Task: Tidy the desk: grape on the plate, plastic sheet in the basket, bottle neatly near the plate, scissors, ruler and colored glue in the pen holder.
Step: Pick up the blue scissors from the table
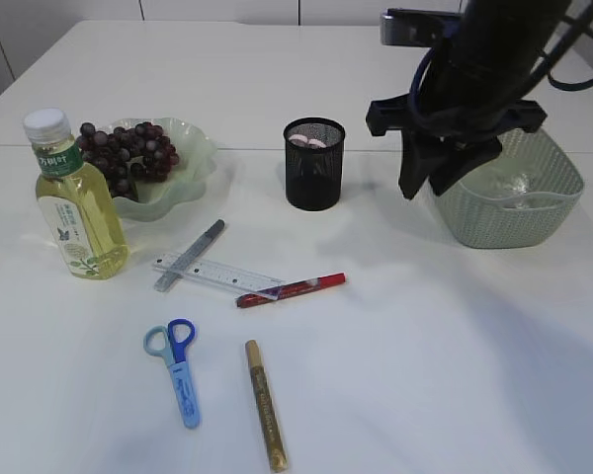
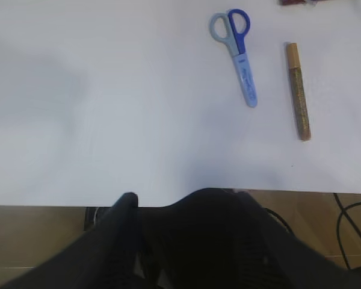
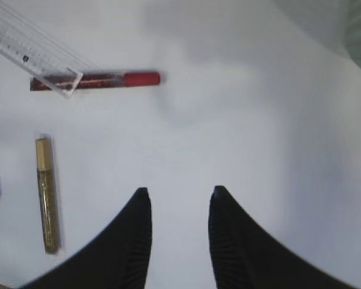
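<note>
Counter items, left to right: bottle upright; grapes on plate; silver glue pen under ruler; scissors; gold glue pen; red glue pen; pen holder; basket holding plastic sheet. Right pincer spread, empty. Left pincer spread, empty.

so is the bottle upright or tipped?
Upright: the bottle stands on its base, white cap on top, beside the plate of grapes.

Item count: three glitter glue pens: silver, red, gold; one clear plastic ruler; one blue-handled pair of scissors; one yellow-liquid bottle.
</note>
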